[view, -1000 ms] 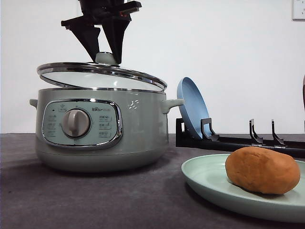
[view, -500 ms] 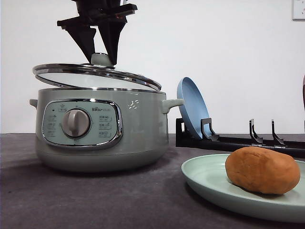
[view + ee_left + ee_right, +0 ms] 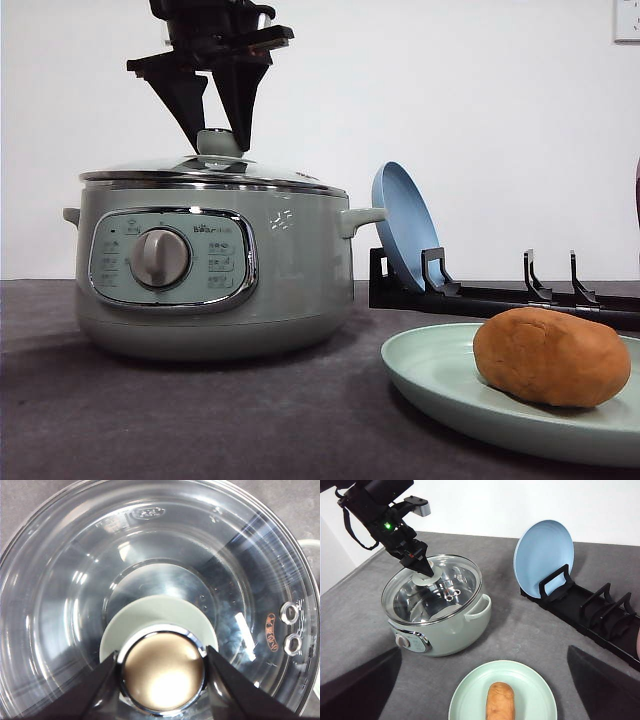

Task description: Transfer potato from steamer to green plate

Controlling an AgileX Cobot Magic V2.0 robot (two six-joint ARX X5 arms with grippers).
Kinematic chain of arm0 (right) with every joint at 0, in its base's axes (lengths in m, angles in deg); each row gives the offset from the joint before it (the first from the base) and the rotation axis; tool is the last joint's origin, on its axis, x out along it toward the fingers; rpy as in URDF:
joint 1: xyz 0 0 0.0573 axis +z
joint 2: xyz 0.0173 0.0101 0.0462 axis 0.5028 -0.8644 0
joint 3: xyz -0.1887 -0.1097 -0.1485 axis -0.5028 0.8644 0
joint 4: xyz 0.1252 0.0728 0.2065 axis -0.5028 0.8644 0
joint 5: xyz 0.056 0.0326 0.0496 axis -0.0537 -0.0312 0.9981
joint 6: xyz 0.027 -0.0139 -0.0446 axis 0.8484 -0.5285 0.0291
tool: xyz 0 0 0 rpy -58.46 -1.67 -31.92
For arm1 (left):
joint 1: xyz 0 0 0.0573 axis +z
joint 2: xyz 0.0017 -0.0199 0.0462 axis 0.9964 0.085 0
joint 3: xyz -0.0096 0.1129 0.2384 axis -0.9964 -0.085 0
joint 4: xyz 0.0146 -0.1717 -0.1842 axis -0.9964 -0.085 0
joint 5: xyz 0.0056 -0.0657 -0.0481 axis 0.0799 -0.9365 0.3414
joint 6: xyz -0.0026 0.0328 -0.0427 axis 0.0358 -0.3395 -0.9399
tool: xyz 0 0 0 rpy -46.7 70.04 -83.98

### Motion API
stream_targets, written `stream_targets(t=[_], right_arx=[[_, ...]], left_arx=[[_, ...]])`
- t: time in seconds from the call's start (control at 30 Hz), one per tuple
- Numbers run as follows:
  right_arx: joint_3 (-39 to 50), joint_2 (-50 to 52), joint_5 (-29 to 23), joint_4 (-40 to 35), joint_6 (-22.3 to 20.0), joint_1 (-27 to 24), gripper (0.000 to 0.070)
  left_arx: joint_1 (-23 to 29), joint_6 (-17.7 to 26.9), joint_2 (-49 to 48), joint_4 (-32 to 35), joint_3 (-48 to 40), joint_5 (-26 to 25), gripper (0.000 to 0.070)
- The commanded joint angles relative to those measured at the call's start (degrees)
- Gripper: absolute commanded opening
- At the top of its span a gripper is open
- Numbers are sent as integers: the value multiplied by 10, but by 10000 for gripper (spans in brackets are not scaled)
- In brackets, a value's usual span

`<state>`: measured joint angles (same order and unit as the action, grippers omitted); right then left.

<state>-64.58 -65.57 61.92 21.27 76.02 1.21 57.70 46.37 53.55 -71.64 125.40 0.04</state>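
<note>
The left gripper (image 3: 219, 140) hangs straight down over the steamer (image 3: 215, 270), its two black fingers (image 3: 100, 690) clamped on either side of the lid knob (image 3: 219, 143), whose shiny metal cap fills the space between them in the left wrist view (image 3: 164, 670). The glass lid (image 3: 432, 587) sits level on the pot's rim, closing the steamer; two small chrome vents (image 3: 290, 612) lie at about 3 o'clock from the knob in the wrist picture. In the front view the steamer stands on the dark grey table (image 3: 200, 420), its control panel and silver dial (image 3: 160, 258) facing the camera.

At about 4 o'clock from the steamer, near the front edge of the table, lies the green plate (image 3: 430, 375), and the potato (image 3: 550, 357) rests on it, well apart from the pot. From above, the potato (image 3: 500, 700) lies lengthwise near the plate's middle (image 3: 470, 700).

At roughly 3 o'clock from the steamer, further back, a black dish rack (image 3: 500, 295) holds a blue plate (image 3: 405, 225) standing on edge in its nearest slot, just beside the pot's side handle (image 3: 362, 218).

The right gripper's dark fingers (image 3: 360, 685) frame the lower corners of its own wrist view, spread wide apart and holding nothing, high above the table.
</note>
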Motion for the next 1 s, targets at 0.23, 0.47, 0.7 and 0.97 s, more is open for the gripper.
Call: stream_targets(t=[0.23,0.47,0.7,0.97], right_arx=[[-9,-4,-1,-5,6,3,695],[-9,-4,-1,-5,6,3,695],[-9,-4,-1,-5,6,3,695],[-9,-4,-1,-5,6,3,695]], left_arx=[[7,3,21,24,19,-33,0],[11,3,21,21,19,-33,0],[11,3,21,10,19,-33,113],[12,-8,4,12,20,-33,700]])
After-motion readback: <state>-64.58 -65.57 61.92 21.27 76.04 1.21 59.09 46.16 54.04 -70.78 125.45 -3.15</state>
